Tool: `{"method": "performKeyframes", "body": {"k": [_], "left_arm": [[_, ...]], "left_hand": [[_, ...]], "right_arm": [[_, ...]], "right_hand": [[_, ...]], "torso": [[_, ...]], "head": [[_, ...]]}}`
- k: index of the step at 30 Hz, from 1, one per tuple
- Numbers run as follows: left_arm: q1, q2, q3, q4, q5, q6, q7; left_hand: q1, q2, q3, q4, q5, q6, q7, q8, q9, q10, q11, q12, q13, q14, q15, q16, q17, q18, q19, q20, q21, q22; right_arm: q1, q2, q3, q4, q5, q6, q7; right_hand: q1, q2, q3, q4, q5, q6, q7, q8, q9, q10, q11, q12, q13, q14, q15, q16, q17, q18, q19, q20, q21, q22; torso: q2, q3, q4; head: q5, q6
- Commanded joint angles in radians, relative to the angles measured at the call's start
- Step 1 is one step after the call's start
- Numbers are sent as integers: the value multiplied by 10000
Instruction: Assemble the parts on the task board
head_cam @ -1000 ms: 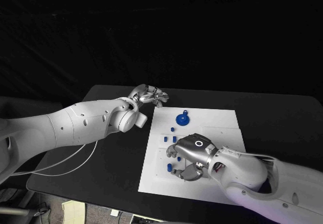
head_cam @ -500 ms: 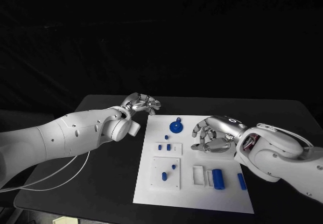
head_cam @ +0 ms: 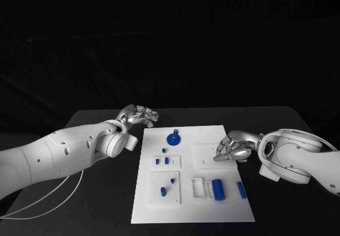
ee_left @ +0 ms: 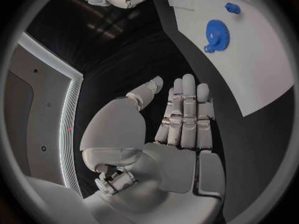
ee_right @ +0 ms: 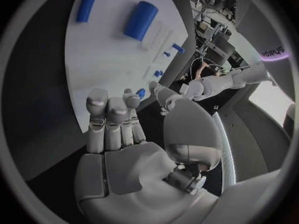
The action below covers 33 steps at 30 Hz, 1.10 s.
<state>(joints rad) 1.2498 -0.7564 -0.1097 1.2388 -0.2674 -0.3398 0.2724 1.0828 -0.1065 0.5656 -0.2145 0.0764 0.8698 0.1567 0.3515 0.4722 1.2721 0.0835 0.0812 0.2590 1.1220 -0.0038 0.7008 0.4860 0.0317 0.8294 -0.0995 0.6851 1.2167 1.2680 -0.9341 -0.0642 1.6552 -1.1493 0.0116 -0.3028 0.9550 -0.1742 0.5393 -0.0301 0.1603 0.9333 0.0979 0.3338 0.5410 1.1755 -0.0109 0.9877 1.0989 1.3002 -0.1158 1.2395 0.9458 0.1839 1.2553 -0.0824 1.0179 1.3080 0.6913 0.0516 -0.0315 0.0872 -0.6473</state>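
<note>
The board (head_cam: 212, 206) lies in the lower middle of the head view on the black bench (head_cam: 92, 196), a long white plate running from mid-frame down toward the bottom edge; a blue gear (head_cam: 173, 139) with a small knob sits near its upper left corner, two short pegs (head_cam: 160, 160) stand in a small raised plate below the gear, two more pegs (head_cam: 166, 189) in a larger plate lower left, and a blue cylinder (head_cam: 217, 189) and a slim blue bar (head_cam: 241, 190) lie side by side at lower right of the board; the left robot hand (head_cam: 138, 116) hangs left of centre, just off the board's upper left corner, over bare bench, fingers curled in with nothing seen in them in the head view, though its wrist view shows the fingers (ee_left: 186, 109) straight and together with the palm bare; the right robot hand (head_cam: 234, 150) sits right of centre at the board's right edge, fingers bent inward and held well above the white surface; its wrist view shows fingers (ee_right: 112, 119) side by side and no part held.
</note>
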Motion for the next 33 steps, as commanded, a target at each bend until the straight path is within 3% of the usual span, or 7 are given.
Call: {"method": "performKeyframes", "body": {"k": [1, 6, 12, 19, 27, 30, 33], "left_arm": [[-19, -24, -1, 128, 104, 121, 49], [-48, -88, -12, 312, 104, 130, 76], [-145, -57, -23, 451, 104, 151, 103], [-324, 36, -163, 409, 112, 165, 90], [-515, 98, -252, 454, 155, 205, 52], [-549, 105, -254, 485, 155, 218, 52], [-553, 83, -256, 535, 155, 206, 43]], "left_hand": [[-44, 46, -17, -35, 37, -79, 4, 56, -15, 35, 22, -52, -12, 54, 16, -58, 13, 112, 100, -5, -33, 11], [-106, -1, -50, -14, 30, -83, 5, 60, -22, 31, 24, -56, -12, 59, 17, -87, 50, 110, 102, -4, -44, 24], [-196, -59, -93, 23, 25, -87, 7, 66, -32, 29, 25, -60, -13, 65, 18, -129, 100, 109, 104, -4, -62, 40], [-355, -105, -163, 100, 3, -101, 12, 70, -51, 18, 30, -68, -16, 75, 19, -193, 179, 111, 110, -5, -90, 66], [-619, -174, -292, 230, -67, -114, 25, 80, -77, 3, 34, -75, -21, 87, 21, -291, 296, 116, 109, -5, -143, 100], [-763, -212, -368, 297, -100, -129, 32, 80, -93, -3, 35, -77, -22, 94, 21, -340, 354, 121, 113, -5, -167, 118], [-909, -237, -463, 351, -112, -137, 34, 85, -106, -10, 36, -79, -24, 100, 21, -386, 411, 125, 112, -5, -193, 136]], "right_arm": [[-4, -232, -65, 211, 1704, 1538, -1704], [10, -652, -150, 708, 2155, 1842, -2564], [45, -722, -670, 1004, 2217, 1796, -2905], [42, -439, -986, 1040, 1557, 1493, -2928], [7, -27, -1244, 910, 347, 1081, -2982], [-5, 109, -1321, 813, 206, 1053, -2991], [-20, 203, -1375, 794, 99, 1027, -2994]], "right_hand": [[-115, 214, -97, 10, 86, 167, 6, 76, 150, -112, -36, 261, 244, -47, -71, 66, 109, 779, -51, -47, 87, 231], [-523, 502, -285, -3, 87, 161, -12, 96, 354, -188, -52, 433, 436, -67, -87, 132, 247, 779, -123, -79, 201, 226], [-889, 494, -366, 64, -51, 159, -24, 76, 481, -222, -63, 475, 506, -77, -97, 161, 340, 779, -174, -103, 275, 218], [-1114, 411, -373, 140, -164, 133, -22, 27, 547, -227, -62, 488, 537, -77, -96, 165, 394, 779, -198, -124, 327, 213], [-1449, 154, -265, 437, -527, 115, -21, -62, 620, -221, -60, 496, 570, -67, -95, 149, 456, 779, -217, -166, 377, 194], [-1557, -81, -52, 728, -1035, 128, -35, -108, 675, -213, -66, 495, 586, -57, -99, 132, 493, 779, -211, -210, 396, 181], [-1570, -234, 72, 887, -1045, 134, -36, -128, 709, -210, -65, 495, 595, -49, -107, 125, 514, 779, -203, -232, 407, 177]], "torso": [[-92, 45, -40], [-248, 52, -114], [-390, 35, -181], [-628, 2, -260], [-945, -60, -282], [-999, -89, -277], [-1038, -116, -259]], "head": [[-142, -43], [-217, -192], [-309, -254], [-323, -366], [-319, -591], [-305, -646], [-310, -706]]}}
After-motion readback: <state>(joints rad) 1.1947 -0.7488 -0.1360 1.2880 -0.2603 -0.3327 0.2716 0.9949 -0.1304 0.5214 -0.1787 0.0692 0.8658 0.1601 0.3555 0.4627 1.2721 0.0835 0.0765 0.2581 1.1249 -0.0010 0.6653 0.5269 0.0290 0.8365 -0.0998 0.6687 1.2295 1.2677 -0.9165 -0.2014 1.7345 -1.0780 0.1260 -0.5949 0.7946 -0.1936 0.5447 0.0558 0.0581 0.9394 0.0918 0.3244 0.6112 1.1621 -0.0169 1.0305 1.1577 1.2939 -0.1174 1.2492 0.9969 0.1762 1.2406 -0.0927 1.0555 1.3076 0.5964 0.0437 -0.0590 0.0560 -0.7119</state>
